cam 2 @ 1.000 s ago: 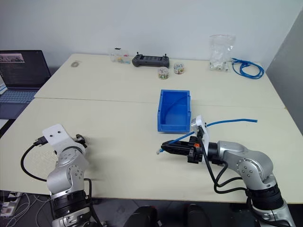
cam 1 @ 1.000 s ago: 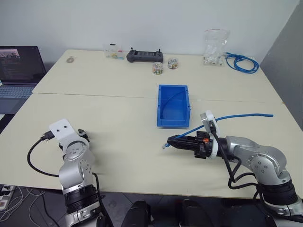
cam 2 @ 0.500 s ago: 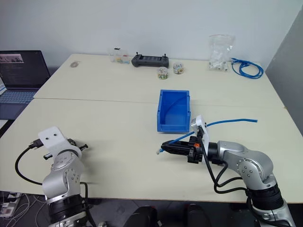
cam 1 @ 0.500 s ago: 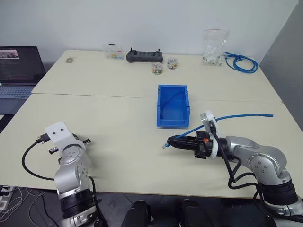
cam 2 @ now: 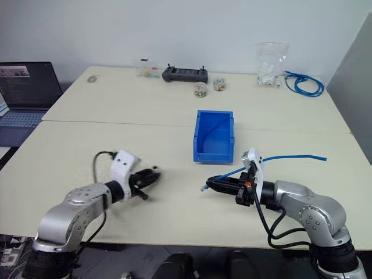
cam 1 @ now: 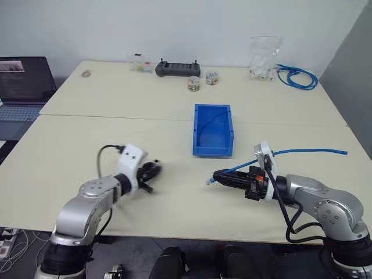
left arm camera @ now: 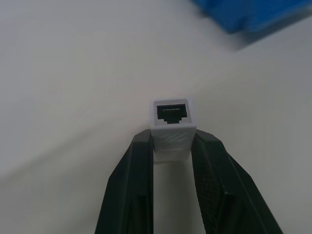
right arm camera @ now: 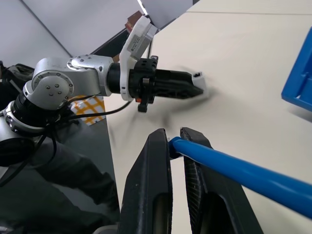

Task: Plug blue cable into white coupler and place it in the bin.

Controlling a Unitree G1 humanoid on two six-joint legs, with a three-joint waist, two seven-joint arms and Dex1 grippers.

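On the far left I see a laptop point(cam 1: 23, 81) beside the table point(cam 1: 87, 139). Next comes my left gripper point(cam 1: 152, 171), low over the front part of the table and pointing to the right. Its two black fingers point(left arm camera: 139, 161) are closed on the white coupler point(left arm camera: 172, 126), which sticks out past the tips with its dark socket facing up toward the wrist camera (the contacts inside are visible in the left wrist view). At the back edge of the table lie a black controller point(cam 1: 178, 68) and some small round things point(cam 1: 193, 85) that I cannot identify.

In the middle stands the blue bin point(cam 1: 213, 130), open at the top, well apart from both grippers.

To the right of it, my right gripper point(cam 1: 218, 175) points to the left, toward the other one. Its fingers point(right arm camera: 156, 165) are pressed together on the blue cable point(cam 1: 308, 151) near the plug end; the cable goes away to the right over the table. Between plug and coupler there is a gap. In the far right corner I see a clear bag point(cam 1: 264, 57) and a coiled blue cable bundle point(cam 1: 297, 76).
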